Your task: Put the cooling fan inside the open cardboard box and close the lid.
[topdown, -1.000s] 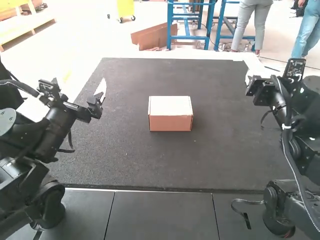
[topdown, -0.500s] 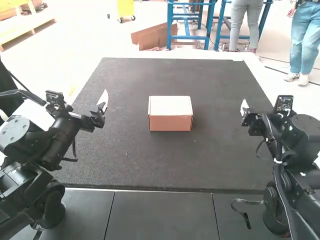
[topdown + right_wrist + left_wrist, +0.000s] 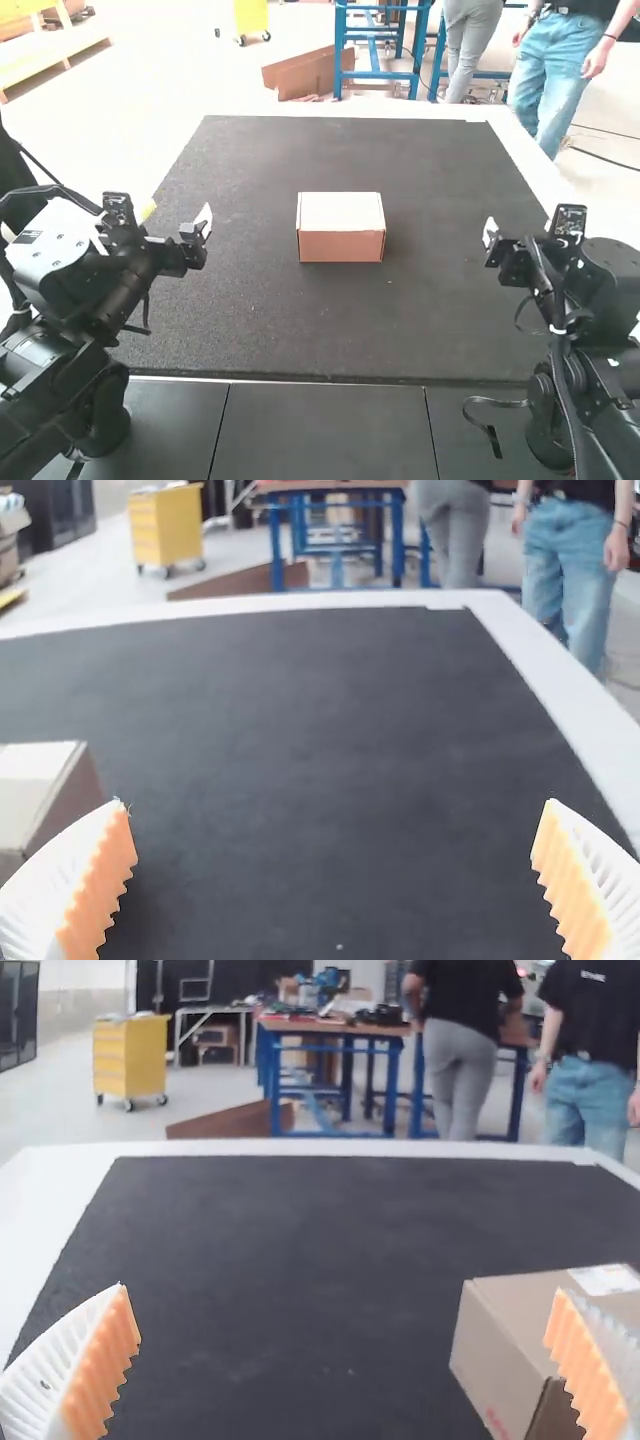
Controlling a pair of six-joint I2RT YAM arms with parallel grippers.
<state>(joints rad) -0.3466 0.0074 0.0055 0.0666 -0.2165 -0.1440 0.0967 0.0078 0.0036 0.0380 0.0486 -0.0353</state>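
**Cardboard box (image 3: 341, 227) shut at mid-mat, both pincers empty**

Left gripper (image 3: 335, 1400) hangs released over the left edge of the black mat (image 3: 300, 320), its ribbed fingers spread wide with nothing between them. Right gripper (image 3: 330, 890) sits at the mat's right edge, likewise wide open and empty. Well apart from both, the box stands square in the middle of the mat with its lid lying flat. By my judgement the fan is inside and the job is close to done. The risks are small. Nothing presses on the lid, and I cannot tell whether the flap is tucked, so it could spring up. An arm sweeping low across the mat could also nudge the light box and slide it toward an edge
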